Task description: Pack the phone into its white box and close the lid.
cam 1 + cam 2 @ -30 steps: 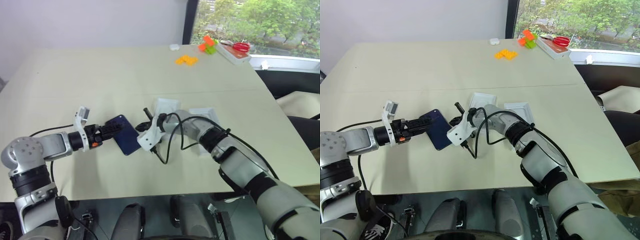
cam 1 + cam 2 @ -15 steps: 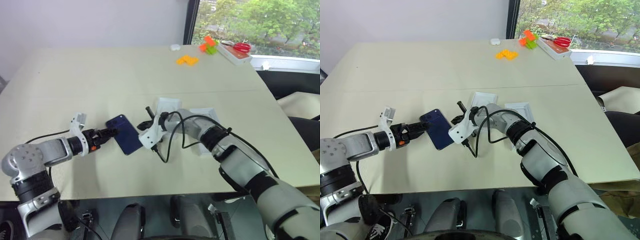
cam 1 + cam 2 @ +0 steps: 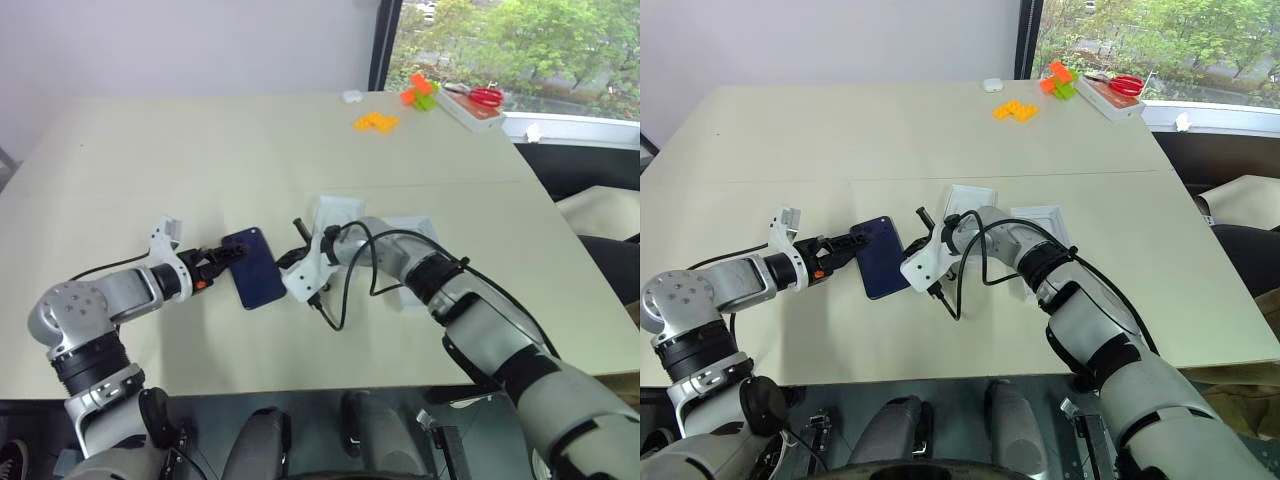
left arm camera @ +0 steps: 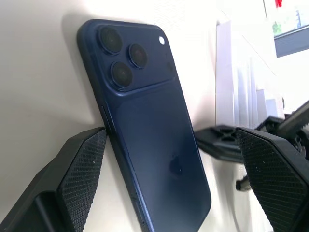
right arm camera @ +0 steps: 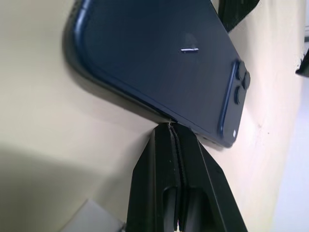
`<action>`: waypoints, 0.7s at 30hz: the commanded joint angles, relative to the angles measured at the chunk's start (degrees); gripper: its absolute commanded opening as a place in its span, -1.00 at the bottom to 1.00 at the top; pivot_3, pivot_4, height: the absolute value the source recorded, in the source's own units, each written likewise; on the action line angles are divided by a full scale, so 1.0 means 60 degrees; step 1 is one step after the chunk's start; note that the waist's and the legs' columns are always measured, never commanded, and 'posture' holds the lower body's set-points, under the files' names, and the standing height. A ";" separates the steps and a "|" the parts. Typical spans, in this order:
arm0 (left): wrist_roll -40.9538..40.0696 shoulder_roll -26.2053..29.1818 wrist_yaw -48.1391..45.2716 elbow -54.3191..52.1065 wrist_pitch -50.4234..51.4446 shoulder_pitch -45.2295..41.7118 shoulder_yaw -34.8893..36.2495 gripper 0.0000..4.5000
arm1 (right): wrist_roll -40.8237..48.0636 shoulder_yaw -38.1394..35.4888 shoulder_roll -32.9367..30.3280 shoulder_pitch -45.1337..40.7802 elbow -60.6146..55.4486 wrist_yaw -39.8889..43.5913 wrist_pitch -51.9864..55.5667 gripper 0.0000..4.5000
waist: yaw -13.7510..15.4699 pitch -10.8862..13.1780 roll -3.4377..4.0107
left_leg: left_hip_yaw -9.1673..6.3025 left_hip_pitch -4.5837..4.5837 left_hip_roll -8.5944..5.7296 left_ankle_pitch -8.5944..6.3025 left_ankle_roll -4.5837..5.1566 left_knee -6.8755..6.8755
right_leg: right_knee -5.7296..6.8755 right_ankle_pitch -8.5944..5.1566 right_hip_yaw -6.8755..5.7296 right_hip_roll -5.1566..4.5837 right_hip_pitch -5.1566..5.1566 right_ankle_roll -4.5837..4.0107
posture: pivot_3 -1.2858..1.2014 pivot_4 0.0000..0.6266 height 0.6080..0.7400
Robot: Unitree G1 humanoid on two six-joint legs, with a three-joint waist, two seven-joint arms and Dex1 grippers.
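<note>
Phone [image 3: 253,268]: back up on surface [image 3: 200,160], mid-near. Left hand [image 3: 222,257]: fingers apart, straddling its left edge. Right hand [image 5: 173,126]: pressed together at its right edge. White box [image 3: 335,212]: partly hidden behind right arm.

Your left gripper [image 3: 222,259] hemmed by the phone [image 3: 254,268], right gripper [image 3: 291,259] pressing its right side, white box [image 3: 335,212] behind, open table [image 3: 200,150] left and far.
</note>
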 commanded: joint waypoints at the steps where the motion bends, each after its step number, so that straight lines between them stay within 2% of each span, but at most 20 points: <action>1: -0.0156 -0.0256 0.0232 0.0009 0.0246 -0.0018 -0.0128 1.00 | 0.0235 -0.0064 0.0214 0.0259 -0.0383 0.0236 0.0061 -0.98 | 0.0001 0.0000 0.0000 | 0.0000 0.0000 0.0000 0.0000 0.0000 0.0000 | 0.0000 0.0000 0.0001 0.0000 0.0000 0.0000 | 0.03 -0.52 1.00; 12: -0.0799 -0.0544 0.0582 0.0078 0.0246 -0.0289 -0.0198 1.00 | 0.0325 -0.0341 0.0471 0.0121 -0.0429 0.0353 0.0422 -0.98 | -0.0013 0.0000 0.0000 | 0.0000 0.0001 0.0002 0.0000 -0.0001 0.0000 | 0.0000 0.0000 0.0001 0.0002 0.0000 0.0000 | 0.03 -0.52 1.00; 21: -0.1758 -0.0297 0.1204 -0.0008 0.0246 -0.0263 -0.0487 1.00 | 0.0252 -0.0382 0.0371 0.0109 -0.0365 0.0098 0.0417 -0.98 | -0.0024 0.0008 -0.0008 | 0.0000 -0.0021 0.0004 0.0000 -0.0002 -0.0001 | -0.0004 0.0001 0.0006 0.0002 -0.0022 0.0000 | 0.03 -0.52 1.00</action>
